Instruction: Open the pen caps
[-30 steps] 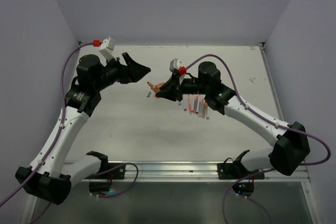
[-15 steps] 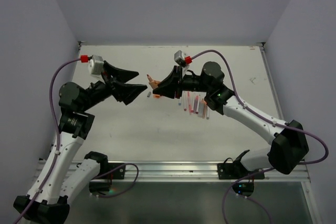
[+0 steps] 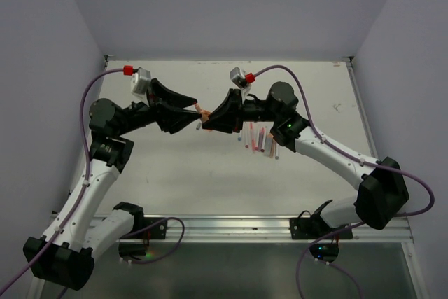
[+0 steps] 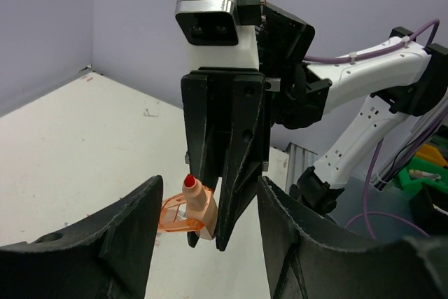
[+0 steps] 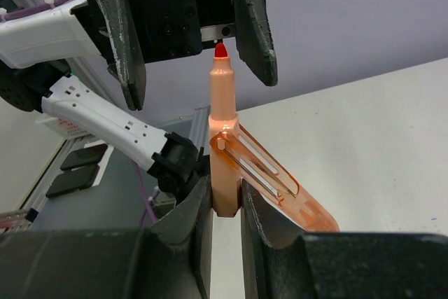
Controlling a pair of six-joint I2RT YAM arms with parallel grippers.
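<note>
My right gripper (image 5: 225, 197) is shut on the lower barrel of a thick orange pen (image 5: 225, 138), which stands upright with its red tip (image 5: 220, 50) bare. A translucent orange pen cap (image 5: 283, 187) slants off the barrel's side, clear of the tip. My left gripper (image 4: 208, 194) faces it, jaws apart on either side of the tip and touching nothing. From above, the left gripper (image 3: 190, 108) and right gripper (image 3: 210, 120) meet nose to nose over the table's far middle, the orange pen (image 3: 203, 112) between them.
Several thin pale pens (image 3: 260, 138) with pink, red and blue ends lie in a row under the right forearm. A small loose cap (image 3: 199, 127) lies on the white table (image 3: 175, 173) below the grippers. Purple cables loop off both wrists.
The left arm has swung in to the right gripper and its jaws have narrowed around the pen's tip. The right gripper has tilted up slightly, still holding the pen.
</note>
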